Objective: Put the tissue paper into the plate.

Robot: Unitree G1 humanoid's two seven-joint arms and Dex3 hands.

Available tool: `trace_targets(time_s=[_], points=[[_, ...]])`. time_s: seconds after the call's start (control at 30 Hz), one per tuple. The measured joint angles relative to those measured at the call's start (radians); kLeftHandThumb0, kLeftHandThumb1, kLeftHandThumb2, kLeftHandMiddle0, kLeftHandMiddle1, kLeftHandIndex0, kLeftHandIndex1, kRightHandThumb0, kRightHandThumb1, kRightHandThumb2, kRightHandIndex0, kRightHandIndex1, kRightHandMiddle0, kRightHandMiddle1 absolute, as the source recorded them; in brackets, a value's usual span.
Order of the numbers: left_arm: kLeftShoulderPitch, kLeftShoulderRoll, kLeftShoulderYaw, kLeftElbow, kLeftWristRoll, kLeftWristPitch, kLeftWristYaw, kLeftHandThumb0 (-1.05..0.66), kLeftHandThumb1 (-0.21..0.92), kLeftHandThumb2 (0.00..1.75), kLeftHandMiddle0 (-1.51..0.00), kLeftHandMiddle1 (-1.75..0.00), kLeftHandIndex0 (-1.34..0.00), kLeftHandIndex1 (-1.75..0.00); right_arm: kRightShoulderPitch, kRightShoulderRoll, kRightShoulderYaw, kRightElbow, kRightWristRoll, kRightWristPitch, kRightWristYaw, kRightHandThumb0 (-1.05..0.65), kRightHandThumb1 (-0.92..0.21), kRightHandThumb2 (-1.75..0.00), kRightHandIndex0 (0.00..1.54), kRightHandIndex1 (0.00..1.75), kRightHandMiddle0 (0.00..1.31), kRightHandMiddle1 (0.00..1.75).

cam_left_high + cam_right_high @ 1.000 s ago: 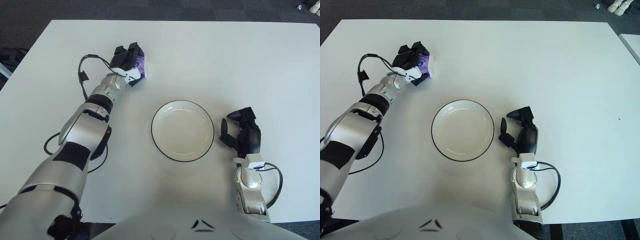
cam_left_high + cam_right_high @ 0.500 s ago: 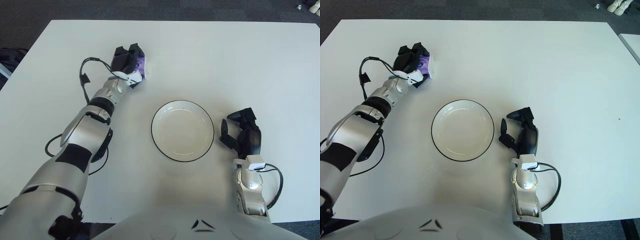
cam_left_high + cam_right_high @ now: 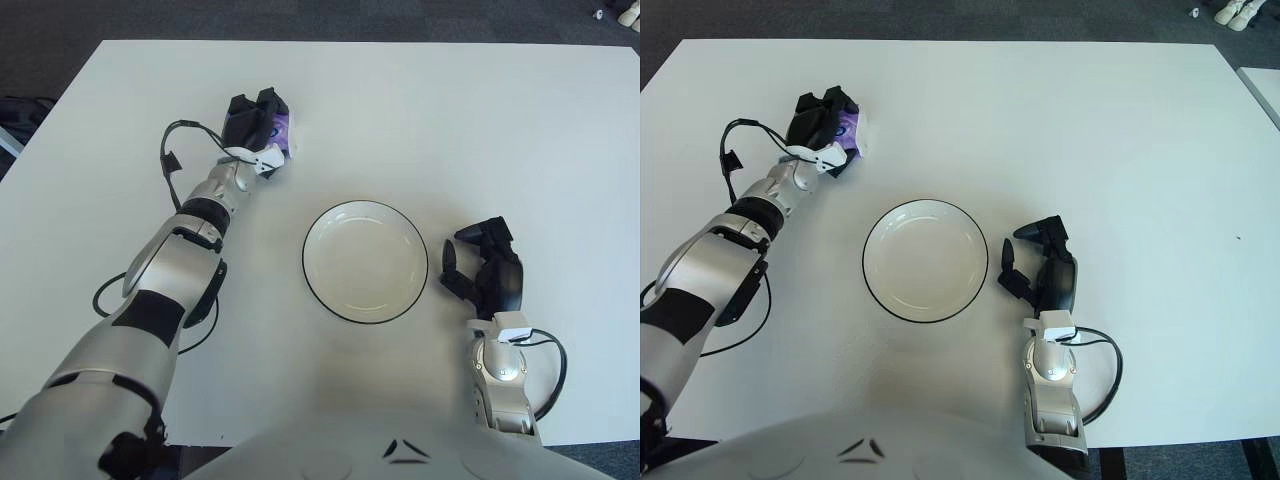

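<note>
Currently left hand (image 3: 252, 122) clenched around tissue pack (image 3: 281, 132) on table (image 3: 450, 120), well up-left of empty plate (image 3: 366, 261). Right hand (image 3: 487, 275) just right of plate, fingers loosely curled, holding nothing.

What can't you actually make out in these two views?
- Tissue paper: mostly covered by the left robot hand in both views; whether it is off the table cannot be told.
- Right robot hand, right of the plate: palm side hidden.
</note>
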Motion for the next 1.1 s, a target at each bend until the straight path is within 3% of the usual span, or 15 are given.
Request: trace_targets(time_s=[0.13,0.47,0.73,1.1], points=[[0.008,-0.013,0.089,-0.003,-0.090,-0.035,-0.045,0.00,-0.01,1.63,-0.91,-1.57,-0.64,-1.75,0.001,0.001,0.000,0.000,0.000,0.000,0.000,-0.41,-0.53,-1.05,0.49,1.57,0.44,1.75],[0.022,-0.029,0.345,-0.022,-0.355,-0.119,-0.281,0.00,0.00,1.61,-0.90,-1.55,-0.64,-1.75,0.003,0.005,0.001,0.000,-0.001,0.001,-0.001,-0.41,-0.53,-1.05,0.47,1.58,0.44,1.75],[0.066,-0.063,0.433,-0.014,-0.447,-0.157,-0.424,0.00,-0.02,1.64,-0.90,-1.56,-0.66,-1.75,0.004,0.009,0.001,0.004,-0.001,0.004,-0.001,-0.41,-0.54,-1.05,0.48,1.59,0.44,1.75],[0.052,-0.109,0.518,-0.027,-0.545,-0.163,-0.568,0.00,-0.09,1.71,-0.94,-1.54,-0.74,-1.75,0.000,0.009,0.002,0.005,-0.001,0.005,-0.001,-0.42,-0.52,-1.07,0.48,1.59,0.45,1.75]])
